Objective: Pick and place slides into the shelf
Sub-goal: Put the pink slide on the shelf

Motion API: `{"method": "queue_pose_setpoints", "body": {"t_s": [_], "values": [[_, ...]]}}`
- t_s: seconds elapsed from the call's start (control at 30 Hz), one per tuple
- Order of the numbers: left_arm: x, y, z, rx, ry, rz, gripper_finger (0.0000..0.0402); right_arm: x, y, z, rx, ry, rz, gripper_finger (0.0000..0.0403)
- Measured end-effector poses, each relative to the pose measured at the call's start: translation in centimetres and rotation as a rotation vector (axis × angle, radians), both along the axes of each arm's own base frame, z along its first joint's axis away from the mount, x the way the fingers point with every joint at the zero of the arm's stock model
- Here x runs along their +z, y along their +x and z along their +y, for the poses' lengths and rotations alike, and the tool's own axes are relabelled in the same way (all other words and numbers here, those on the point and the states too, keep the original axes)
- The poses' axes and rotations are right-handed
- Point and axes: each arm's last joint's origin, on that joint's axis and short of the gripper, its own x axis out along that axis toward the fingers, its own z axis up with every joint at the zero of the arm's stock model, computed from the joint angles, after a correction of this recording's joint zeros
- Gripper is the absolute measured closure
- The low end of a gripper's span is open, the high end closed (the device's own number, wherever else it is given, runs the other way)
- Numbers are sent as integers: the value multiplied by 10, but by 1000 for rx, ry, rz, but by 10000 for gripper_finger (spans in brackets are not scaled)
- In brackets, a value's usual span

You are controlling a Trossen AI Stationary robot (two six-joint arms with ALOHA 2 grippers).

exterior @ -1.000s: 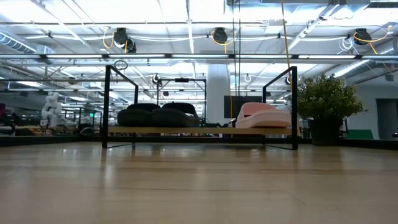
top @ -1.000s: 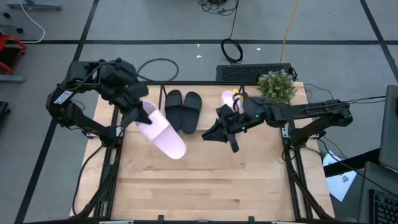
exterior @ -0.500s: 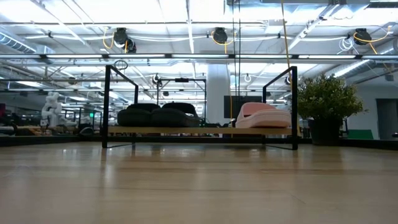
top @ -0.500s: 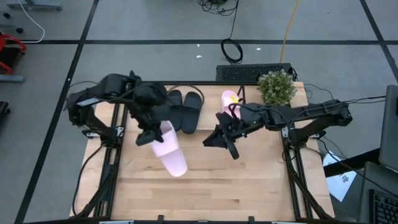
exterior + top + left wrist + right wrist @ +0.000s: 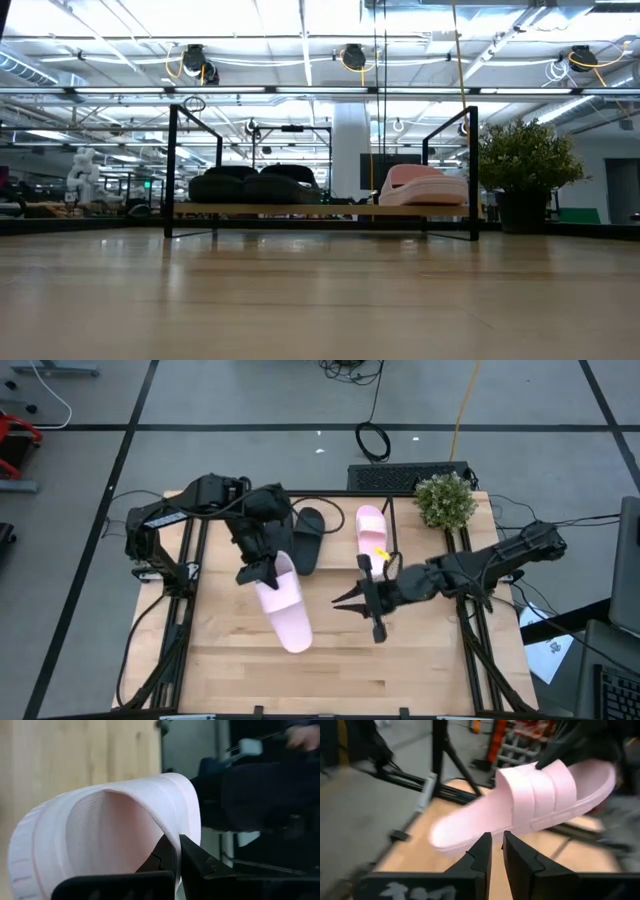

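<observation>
My left gripper point(image 5: 262, 570) is shut on a pale pink slide point(image 5: 283, 608) and holds it in the air over the middle of the table; the slide also shows in the right wrist view point(image 5: 530, 805). My right gripper point(image 5: 347, 600) hovers slightly open to the slide's right, nothing between its fingers point(image 5: 494, 846). At the table's far edge the shelf point(image 5: 330, 209) carries black slides point(image 5: 250, 186) at the left of its wooden board and another pink slide point(image 5: 372, 532) at the right, all resting on their soles. Neither gripper shows in the low view. My left gripper pinches the edge of the pink slide's wide strap point(image 5: 176, 832) between its two fingers, which slant down from the table's far left. The slide is lifted clear of the table. It slants away below the gripper toward the near edge point(image 5: 298, 640).
A potted plant point(image 5: 445, 498) stands at the table's far right corner, next to the shelf. Black frame rails point(image 5: 190, 610) run along the left and right table edges. Bare wooden tabletop point(image 5: 330, 670) lies between the shelf and the near edge.
My left gripper has carried the pink slide from the table's far left toward its middle, sinking a little and turning, so the slide now points toward the near edge. My right gripper has swung from beside the shelf toward the near edge and rolled, uncovering the shelf's pink slide.
</observation>
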Motion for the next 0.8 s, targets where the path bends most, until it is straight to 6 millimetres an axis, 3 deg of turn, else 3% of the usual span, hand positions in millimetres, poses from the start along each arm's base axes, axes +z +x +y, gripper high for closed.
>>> {"method": "queue_pose_setpoints", "body": {"t_s": [0.17, 0.37, 0.8], "values": [[4, 12, 11, 27, -107, -79, 402, 3, -8, 18, -117, -283, -65, 364], [1, 20, 20, 88, -154, -47, 401, 11, -16, 30, -236, -519, -136, 364], [-22, 62, 37, 117, -253, -43, 401, 13, -19, 38, -147, -828, -144, 364]]}}
